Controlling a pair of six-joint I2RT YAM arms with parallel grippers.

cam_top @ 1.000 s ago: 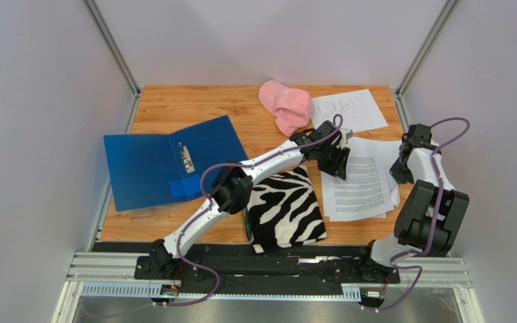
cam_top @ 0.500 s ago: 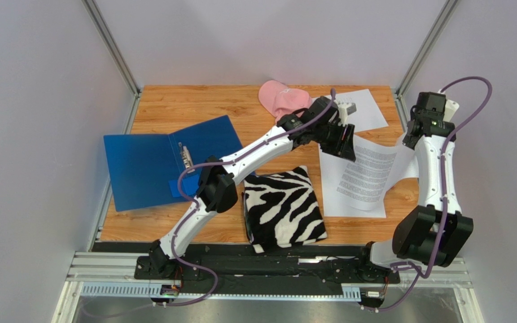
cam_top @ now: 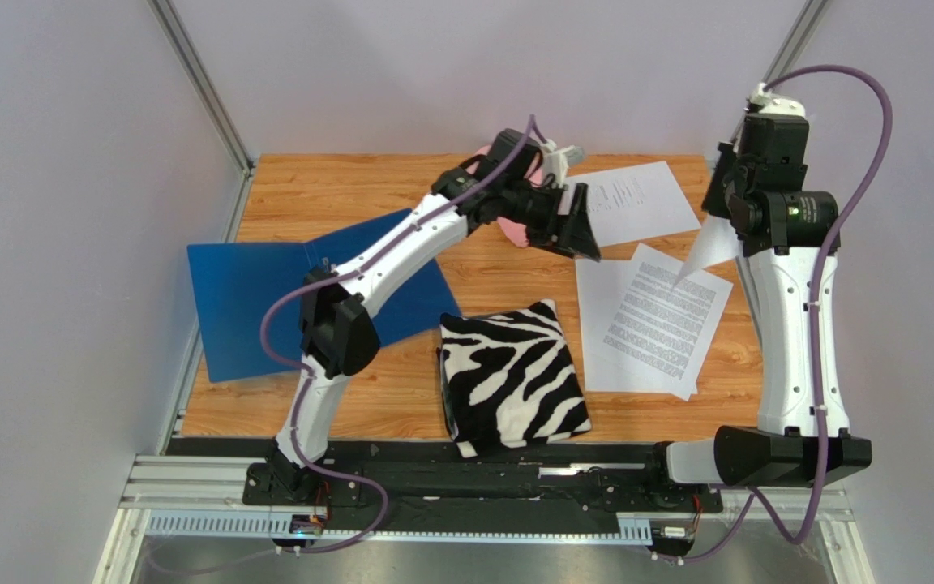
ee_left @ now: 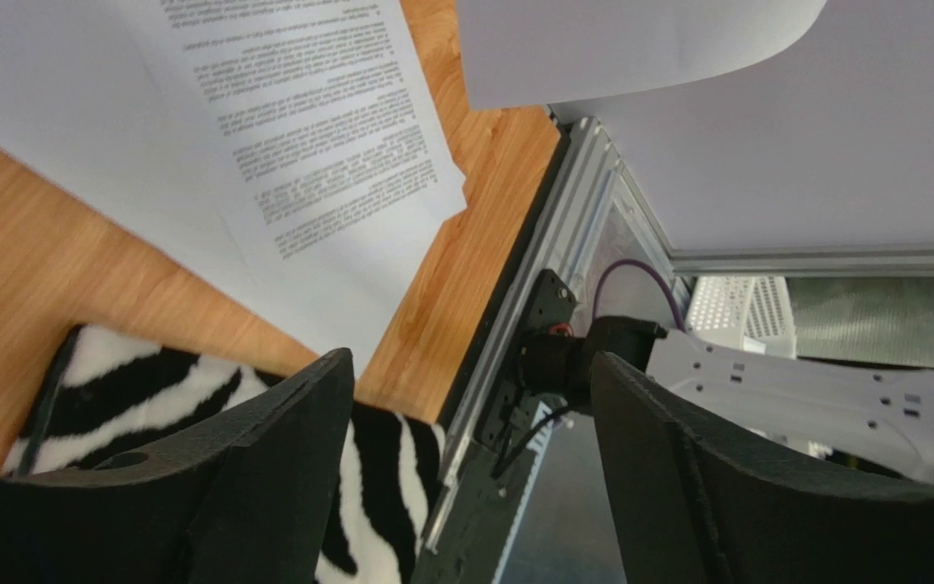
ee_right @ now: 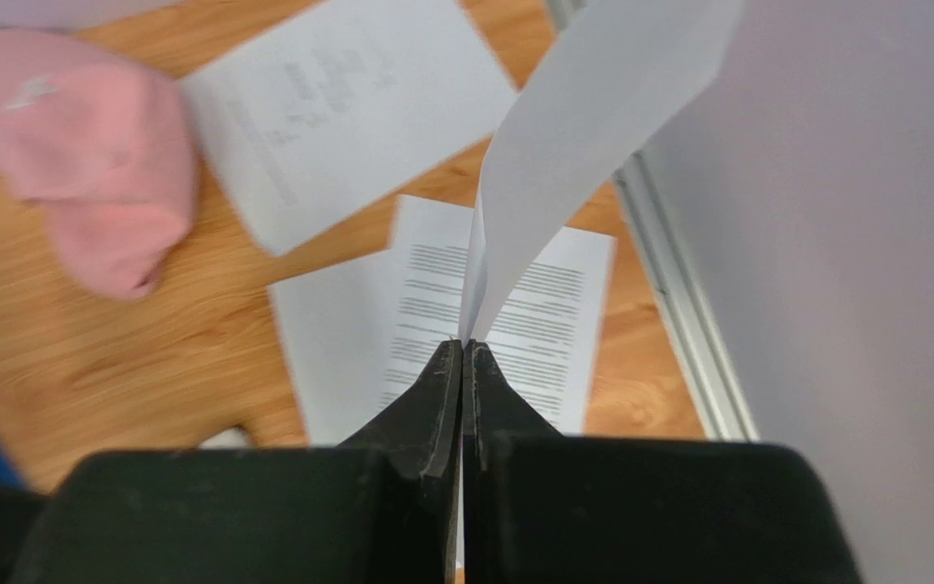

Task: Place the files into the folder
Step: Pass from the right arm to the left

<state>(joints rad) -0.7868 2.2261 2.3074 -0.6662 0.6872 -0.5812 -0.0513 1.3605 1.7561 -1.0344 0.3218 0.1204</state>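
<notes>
My right jaws are clenching a file sheet (ee_right: 606, 110) above the bench (cam_top: 314, 183); my left jaws are hovering released.

Bright, even light; right wrist view blurred.

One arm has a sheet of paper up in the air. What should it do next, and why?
Probably swing leftward toward the folder. The right end effector pinches one sheet, held up above the other sheets, and the blue folder lies open to the left.
</notes>
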